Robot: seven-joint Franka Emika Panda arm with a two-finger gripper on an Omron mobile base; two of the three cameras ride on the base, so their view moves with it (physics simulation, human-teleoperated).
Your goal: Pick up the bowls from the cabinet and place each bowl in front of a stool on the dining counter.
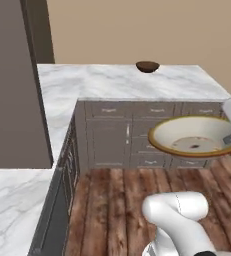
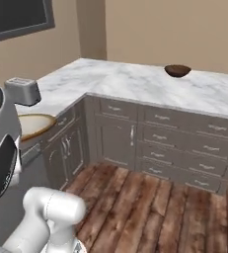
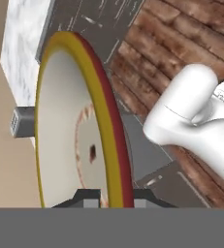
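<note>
Jaws (image 3: 111, 199): closed on the rim of the cream bowl, one dark tip on either side of the edge at the bottom of the hand view.
Cream bowl (image 1: 197, 136): held in the air over the wooden floor, clear of every surface; gold rim, brownish ring inside, hollow facing up and tilted slightly in the left base view; edge-on in the hand view, rim running top to bottom.
Cream bowl, right base view (image 2: 34, 124): partly behind the arm, at the left edge, level with the cabinet fronts.
Brown bowl (image 1: 147, 66): upright on the marble desk, near its far edge, well apart from the cream bowl.
Marble desk (image 1: 112, 82): white with grey veins, L-shaped, running along the far wall and down the left side.
Drawers and doors (image 2: 174, 143): grey, below the desk, all closed.
Toaster (image 2: 22, 91): grey, on the left stretch of the desk, behind the arm.
Floor (image 1: 117, 210): brown wooden planks.
</note>
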